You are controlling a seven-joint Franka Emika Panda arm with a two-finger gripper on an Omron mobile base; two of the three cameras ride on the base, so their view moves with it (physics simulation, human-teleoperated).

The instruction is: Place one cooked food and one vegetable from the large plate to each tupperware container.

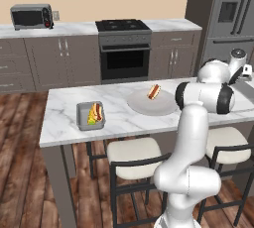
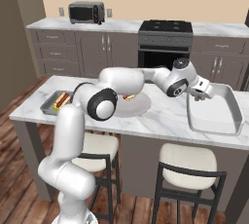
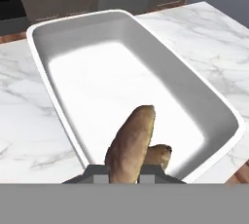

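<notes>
Hand view shows a brown, elongated piece of food (image 3: 131, 145), which I judge to be potato or sausage, gripped between the two tips of the claw (image 3: 127, 172), and it hangs above the near end of a white rectangular container (image 3: 46, 67) that is empty inside. In the right base view this container (image 2: 233, 108) stands on the right end of the marble table (image 2: 160, 121), and the claw (image 2: 199, 95) is just over its left rim. To do this step well, I think the claw should go lower, close to the bottom of the container and a little away from the wall, and open only there, so that the round piece does not roll or jump out. Further away, the large plate (image 1: 144, 107) lies in the middle of the table with one hot dog (image 1: 154, 91) on it. At the left end, the small grey tupperware container (image 1: 80, 118) already holds a corn cob (image 1: 92, 115) and another hot dog (image 1: 98, 112). Nothing stands between the claw and the white container; only its raised rim is near. Two stools (image 1: 134, 155) stand under the table, and the stove (image 1: 123, 26) and microwave (image 1: 31, 16) are on the far wall.
</notes>
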